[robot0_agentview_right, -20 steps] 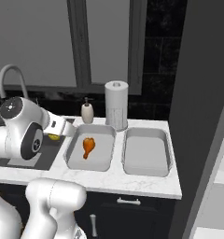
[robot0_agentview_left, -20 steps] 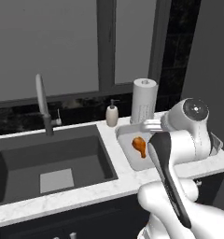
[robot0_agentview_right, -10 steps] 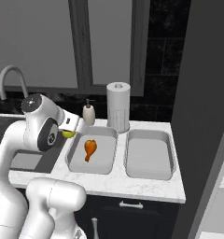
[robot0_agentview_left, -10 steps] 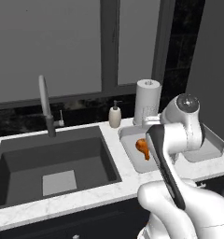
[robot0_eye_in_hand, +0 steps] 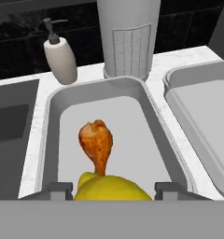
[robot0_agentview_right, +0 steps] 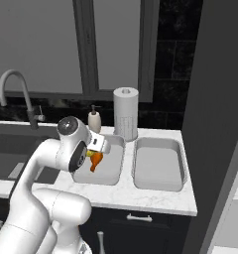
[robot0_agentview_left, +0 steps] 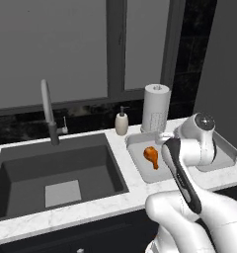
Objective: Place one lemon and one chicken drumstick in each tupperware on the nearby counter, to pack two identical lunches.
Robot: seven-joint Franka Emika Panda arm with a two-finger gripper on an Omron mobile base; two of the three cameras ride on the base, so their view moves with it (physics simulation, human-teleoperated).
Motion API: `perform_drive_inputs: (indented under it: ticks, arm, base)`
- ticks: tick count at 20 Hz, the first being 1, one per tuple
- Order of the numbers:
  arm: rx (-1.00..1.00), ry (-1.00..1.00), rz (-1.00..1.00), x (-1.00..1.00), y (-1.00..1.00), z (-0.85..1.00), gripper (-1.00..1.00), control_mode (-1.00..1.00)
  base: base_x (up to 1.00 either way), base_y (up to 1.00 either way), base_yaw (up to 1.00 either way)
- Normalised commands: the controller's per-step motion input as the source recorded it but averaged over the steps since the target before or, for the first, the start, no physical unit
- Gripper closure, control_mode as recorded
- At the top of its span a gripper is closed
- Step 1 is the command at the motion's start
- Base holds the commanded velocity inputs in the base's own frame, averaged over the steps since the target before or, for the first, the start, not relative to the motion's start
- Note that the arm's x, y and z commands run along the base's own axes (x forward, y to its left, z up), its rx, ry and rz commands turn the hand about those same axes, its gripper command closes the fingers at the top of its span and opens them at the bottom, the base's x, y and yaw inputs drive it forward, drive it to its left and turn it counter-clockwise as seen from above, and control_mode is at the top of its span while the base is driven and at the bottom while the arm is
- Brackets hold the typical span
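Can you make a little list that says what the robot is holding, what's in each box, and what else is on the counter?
holding: lemon, between the gripper's fingers
left tupperware: one chicken drumstick
right tupperware: nothing inside
lemon position: above the near end of the left tupperware
behind the boxes: paper towel roll, soap dispenser
left of the boxes: sink with faucet
surface: counter

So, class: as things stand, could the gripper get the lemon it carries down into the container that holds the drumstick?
Probably yes: the gripper holds the lemon just above that tupperware, and the floor beside the drumstick is bare.
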Motion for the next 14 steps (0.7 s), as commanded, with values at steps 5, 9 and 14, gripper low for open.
perform_drive_inputs:
  ticks: [5, 9, 14]
  arm:
    - [0.00, 0.12, 0.00, 0.51, -0.19, -0.30, 1.00, -1.00]
    - [0.00, 0.14, 0.00, 0.36, -0.29, -0.25, 1.00, -1.00]
    - [0.00, 0.10, 0.00, 0.39, -0.05, -0.32, 1.00, -1.00]
  base:
    - [0.00, 0.00, 0.00]
    - [0.00, 0.00, 0.00]
    - [0.00, 0.00, 0.00]
